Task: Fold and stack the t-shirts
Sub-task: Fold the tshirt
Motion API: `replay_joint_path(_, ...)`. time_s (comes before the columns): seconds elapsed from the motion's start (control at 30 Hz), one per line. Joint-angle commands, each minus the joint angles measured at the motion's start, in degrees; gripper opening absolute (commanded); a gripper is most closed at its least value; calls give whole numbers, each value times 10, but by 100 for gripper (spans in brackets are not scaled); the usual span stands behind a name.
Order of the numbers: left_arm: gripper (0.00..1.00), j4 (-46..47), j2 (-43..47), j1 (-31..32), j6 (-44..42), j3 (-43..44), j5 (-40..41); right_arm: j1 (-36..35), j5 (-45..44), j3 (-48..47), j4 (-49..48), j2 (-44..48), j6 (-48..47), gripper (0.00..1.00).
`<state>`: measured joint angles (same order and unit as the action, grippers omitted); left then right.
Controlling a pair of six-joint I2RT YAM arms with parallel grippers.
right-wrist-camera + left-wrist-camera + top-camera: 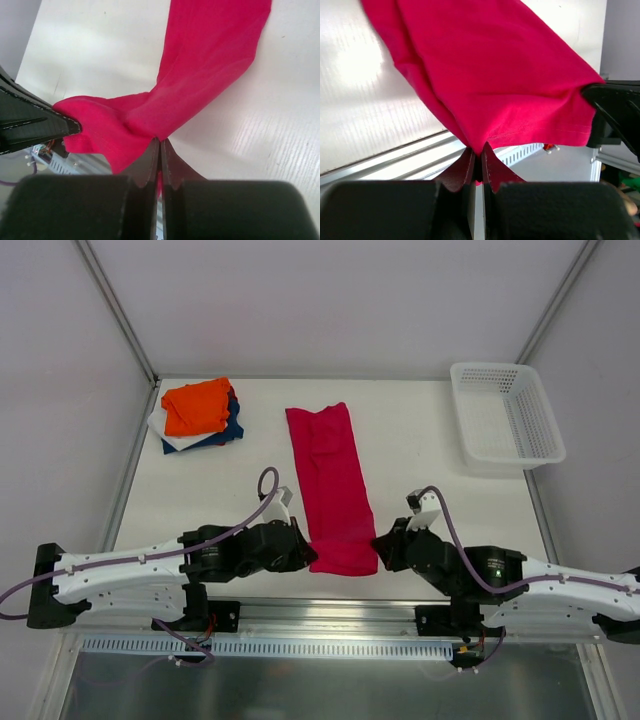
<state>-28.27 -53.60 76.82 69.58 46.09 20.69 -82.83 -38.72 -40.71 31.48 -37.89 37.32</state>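
A crimson-red t-shirt (333, 485) lies folded into a long strip down the middle of the table. My left gripper (311, 557) is shut on its near left corner, and my right gripper (378, 545) is shut on its near right corner. In the left wrist view the red cloth (490, 75) is pinched between the closed jaws of the left gripper (481, 150). The right wrist view shows the red cloth (200, 75) caught the same way in the right gripper (160, 142). A stack of folded t-shirts (198, 412), orange on top of navy and white, sits at the far left.
A white plastic mesh basket (505, 415) stands at the far right corner of the table (420, 440). A metal rail (330, 615) runs along the near edge between the arm bases.
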Motion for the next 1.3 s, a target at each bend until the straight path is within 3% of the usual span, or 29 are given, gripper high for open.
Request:
replay_joint_path(0.0, 0, -19, -4, -21, -23, 13, 11, 17, -17, -25, 11, -14, -21, 0)
replay_joint_path(0.57, 0, -8, -68, -151, -124, 52, -30, 161, 60, -38, -34, -92, -106, 0)
replay_joint_path(1.27, 0, 106, -187, -304, -214, 59, -129, 355, 230, -64, -170, -259, -212, 0)
